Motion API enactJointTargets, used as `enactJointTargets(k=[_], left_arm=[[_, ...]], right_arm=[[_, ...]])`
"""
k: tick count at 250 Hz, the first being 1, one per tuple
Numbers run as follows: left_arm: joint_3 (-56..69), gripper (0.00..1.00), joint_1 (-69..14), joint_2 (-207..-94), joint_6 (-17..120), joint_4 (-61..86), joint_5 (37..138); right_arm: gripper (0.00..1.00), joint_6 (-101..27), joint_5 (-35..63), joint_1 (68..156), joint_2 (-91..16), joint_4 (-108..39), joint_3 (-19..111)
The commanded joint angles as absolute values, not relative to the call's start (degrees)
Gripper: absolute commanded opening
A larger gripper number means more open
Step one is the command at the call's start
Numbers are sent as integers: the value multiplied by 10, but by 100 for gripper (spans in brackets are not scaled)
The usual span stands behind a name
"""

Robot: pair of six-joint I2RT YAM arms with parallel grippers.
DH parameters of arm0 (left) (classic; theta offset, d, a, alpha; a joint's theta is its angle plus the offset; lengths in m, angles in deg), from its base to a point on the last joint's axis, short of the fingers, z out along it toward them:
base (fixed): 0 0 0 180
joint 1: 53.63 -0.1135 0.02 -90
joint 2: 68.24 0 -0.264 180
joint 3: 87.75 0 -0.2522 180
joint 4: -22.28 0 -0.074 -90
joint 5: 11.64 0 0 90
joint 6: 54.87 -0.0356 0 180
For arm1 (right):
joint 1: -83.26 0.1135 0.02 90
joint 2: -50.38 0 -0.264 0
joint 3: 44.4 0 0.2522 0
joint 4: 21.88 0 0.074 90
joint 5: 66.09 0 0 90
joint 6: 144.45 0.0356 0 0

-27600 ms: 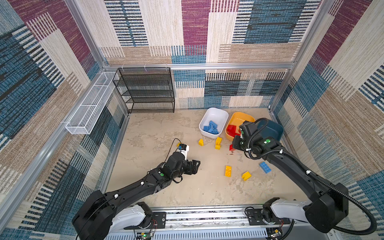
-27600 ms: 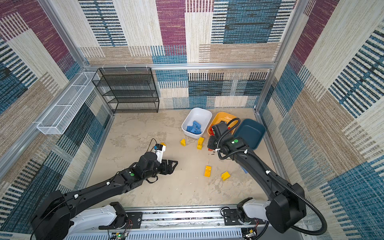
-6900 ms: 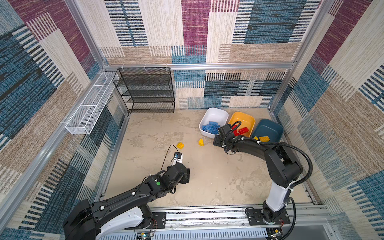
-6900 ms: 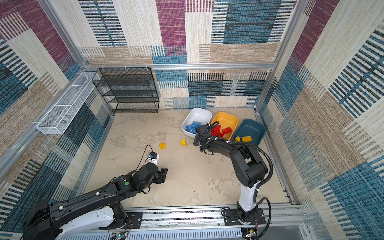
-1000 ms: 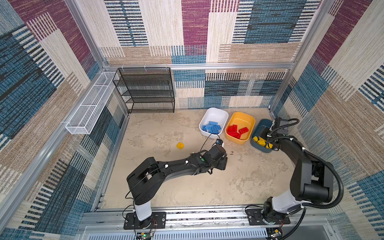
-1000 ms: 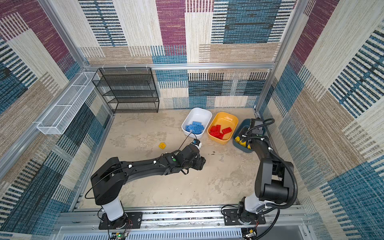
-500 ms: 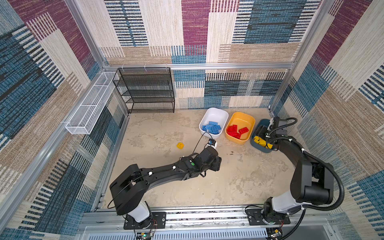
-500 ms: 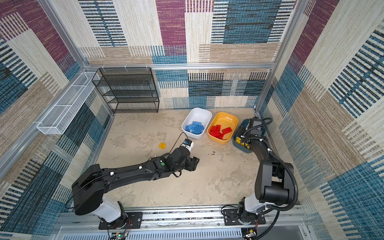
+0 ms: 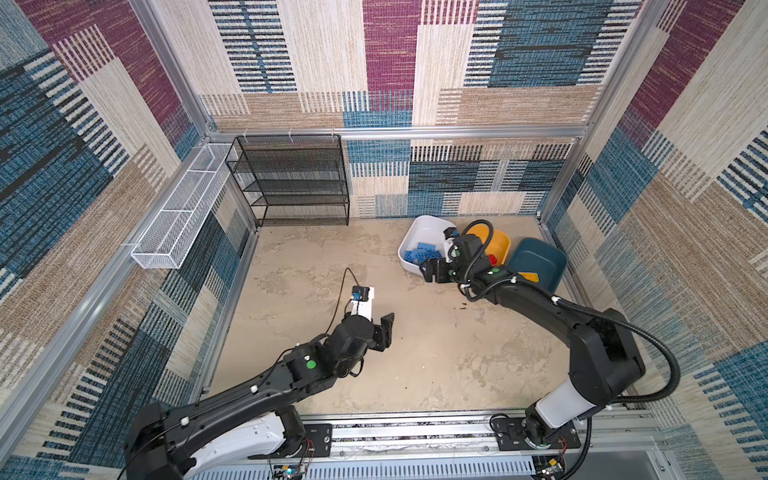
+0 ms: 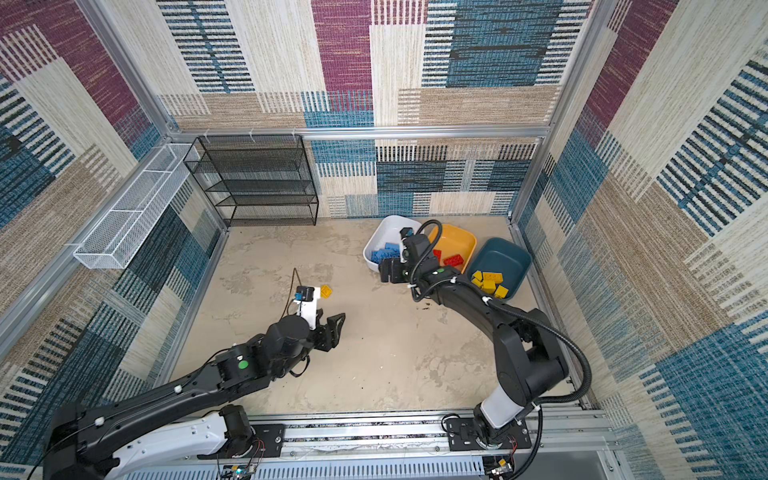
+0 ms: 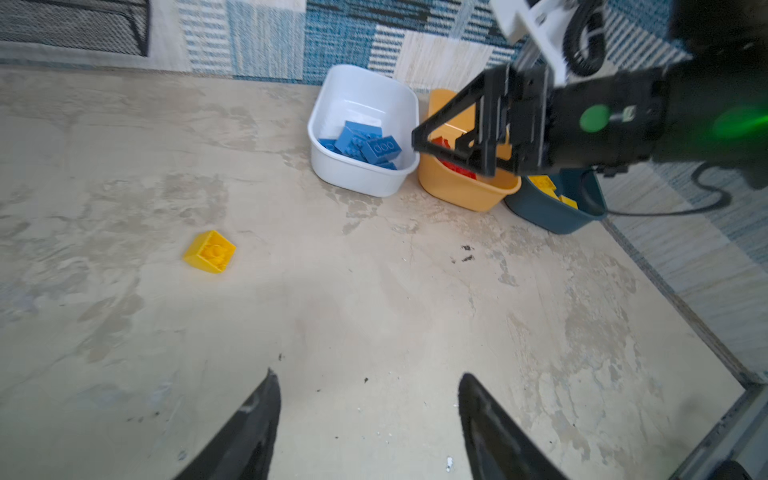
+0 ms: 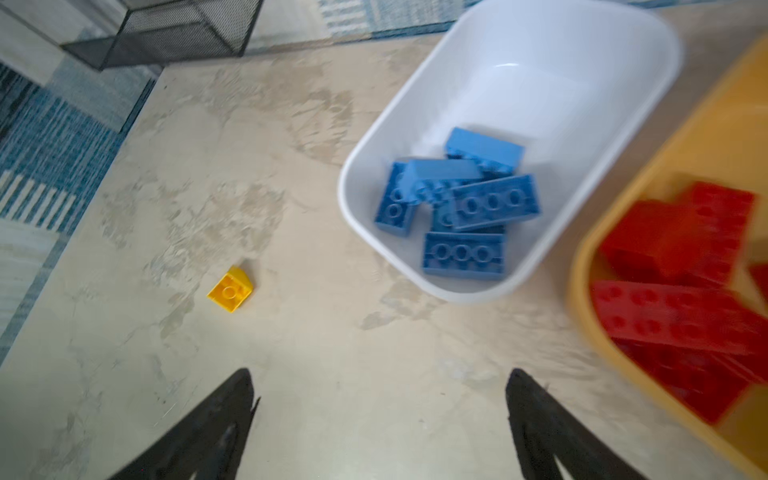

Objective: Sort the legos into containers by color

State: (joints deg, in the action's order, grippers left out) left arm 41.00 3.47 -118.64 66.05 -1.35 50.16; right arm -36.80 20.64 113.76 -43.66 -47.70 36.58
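Top views: I'm looking at a floor (image 9: 436,357) of beige mottled slab with blotchy stains and a few dark specks. The walls (image 9: 390,50) are woven patchwork in blue, maroon and tan on an aluminium frame (image 9: 399,132). A black mesh rack (image 9: 299,183) stands at the back wall and a white wire basket (image 9: 183,220) hangs on the side wall, both well apart from either claw.

The left claw (image 9: 384,332) is low over bare floor mid-cell, jaws partly spread, nothing in them. The loose yellow brick (image 10: 326,291) lies on the floor beyond it, toward the rack.

The right claw (image 9: 430,270) hangs at the near edge of the white tub (image 9: 424,226), jaws wide, empty. Past it sit the yellow-orange tub (image 9: 500,245), then the teal tub (image 9: 536,257), all in one row. Blue bricks (image 10: 386,251) are in the white tub, red bricks (image 10: 453,259) in the yellow-orange, yellow bricks (image 10: 490,282) in the teal.

Left wrist: the fingers (image 11: 253,432) are apart with only stained floor between them. The loose yellow brick (image 11: 210,251) is ahead, off to the rack side, not touching. The three tubs are farther ahead by the wall. I see the right claw (image 11: 457,137) in front of the yellow-orange tub (image 11: 465,193).

Right wrist, slightly blurred: the fingers (image 12: 208,428) are wide with bare floor between. The white tub (image 12: 540,62) is just ahead with the blue bricks (image 12: 465,199) heaped inside. The red bricks (image 12: 681,316) are next to it. The loose yellow brick (image 12: 230,289) is ahead on the rack side, well apart.
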Motion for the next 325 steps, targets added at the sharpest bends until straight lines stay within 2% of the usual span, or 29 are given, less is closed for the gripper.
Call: enactJointTargets(k=[1, 53, 98, 152, 236, 301, 325], left_arm=[[438, 70, 28, -1116, 654, -87, 424], [461, 70, 2, -995, 678, -177, 388], [460, 71, -9, -940, 671, -222, 371], [468, 70, -10, -939, 677, -225, 380], [478, 70, -13, -964, 678, -201, 400], [484, 71, -17, -970, 681, -192, 406], [487, 70, -18, -972, 682, -189, 409]], right_arm=[[96, -378, 236, 1198, -489, -463, 410], [98, -386, 239, 1294, -611, -448, 498], [99, -394, 244, 1323, -696, -459, 579], [100, -446, 249, 1324, -772, -480, 654], [96, -480, 254, 1316, -872, -531, 767], [76, -493, 249, 1316, -893, -546, 777], [62, -492, 249, 1316, -879, -527, 746]])
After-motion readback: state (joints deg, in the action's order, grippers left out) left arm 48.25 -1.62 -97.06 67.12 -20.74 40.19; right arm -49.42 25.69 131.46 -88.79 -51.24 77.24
